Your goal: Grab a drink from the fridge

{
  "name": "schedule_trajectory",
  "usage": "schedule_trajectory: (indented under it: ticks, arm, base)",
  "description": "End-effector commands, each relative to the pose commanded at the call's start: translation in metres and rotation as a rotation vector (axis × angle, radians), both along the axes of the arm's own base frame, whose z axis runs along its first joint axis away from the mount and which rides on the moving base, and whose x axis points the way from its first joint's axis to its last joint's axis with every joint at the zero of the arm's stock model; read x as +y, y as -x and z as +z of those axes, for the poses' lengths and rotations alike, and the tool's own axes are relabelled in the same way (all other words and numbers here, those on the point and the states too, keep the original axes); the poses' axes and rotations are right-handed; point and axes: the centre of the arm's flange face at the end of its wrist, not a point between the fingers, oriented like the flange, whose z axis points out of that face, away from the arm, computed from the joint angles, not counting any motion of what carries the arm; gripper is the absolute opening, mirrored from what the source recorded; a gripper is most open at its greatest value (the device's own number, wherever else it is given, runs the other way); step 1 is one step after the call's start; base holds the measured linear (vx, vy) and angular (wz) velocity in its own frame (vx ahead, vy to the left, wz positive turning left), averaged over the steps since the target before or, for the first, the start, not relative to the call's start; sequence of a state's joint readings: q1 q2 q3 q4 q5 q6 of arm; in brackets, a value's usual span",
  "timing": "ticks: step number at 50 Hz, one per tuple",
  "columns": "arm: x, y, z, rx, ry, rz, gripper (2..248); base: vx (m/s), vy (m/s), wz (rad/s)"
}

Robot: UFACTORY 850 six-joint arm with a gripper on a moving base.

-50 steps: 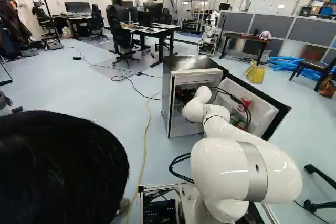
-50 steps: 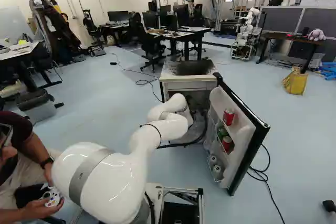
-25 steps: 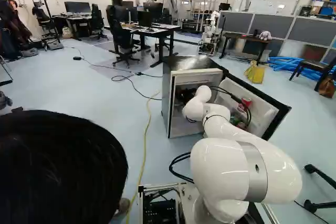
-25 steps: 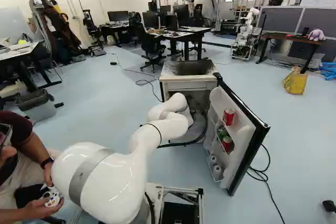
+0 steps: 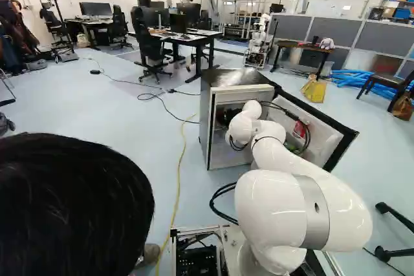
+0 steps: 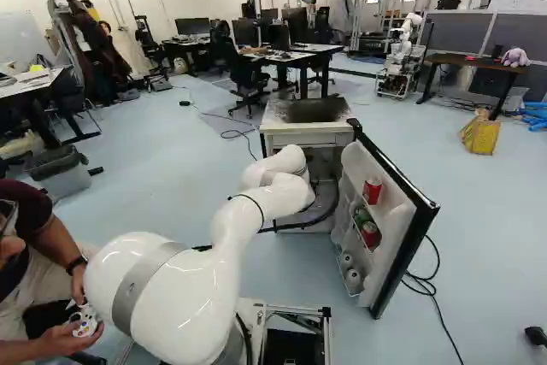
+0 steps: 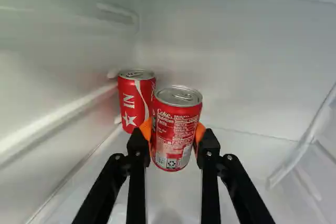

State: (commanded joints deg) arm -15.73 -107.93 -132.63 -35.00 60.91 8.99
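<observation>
In the left base view my gripper is a dark shape inside the open fridge, largely hidden by the white wrist. The wrist view has the gripper shut on a red can, an orange pad against either side. This can is upright and appears raised above the fridge's white floor. Beyond it, close to the inner corner, a second red can stands upright, partly covered by the held one. More cans, including a red can, sit in the racks of the open door.
The door stands swung out to the arm's right. Black cables loop beside the arm. At the left of the right base view a person's hands hold a controller. Another robot stands far back, past the desks.
My wrist and forearm have moved a little at the fridge opening, with the cables shifting along. The base has not moved, and the dark-haired head at the left base view's near side has shifted slightly.
</observation>
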Motion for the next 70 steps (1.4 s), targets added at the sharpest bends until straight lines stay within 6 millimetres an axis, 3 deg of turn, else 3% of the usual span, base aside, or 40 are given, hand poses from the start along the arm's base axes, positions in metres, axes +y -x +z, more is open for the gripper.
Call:
schedule_trajectory:
  ticks: [29, 70]
  arm:
    - [-0.001, 0.03, 0.048, 0.125, -0.036, -0.012, 97]
    - [0.001, 0.094, 0.074, 0.266, -0.08, -0.037, 97]
  base:
    - [0.0, 0.0, 0.0]
    - [0.0, 0.0, 0.0]
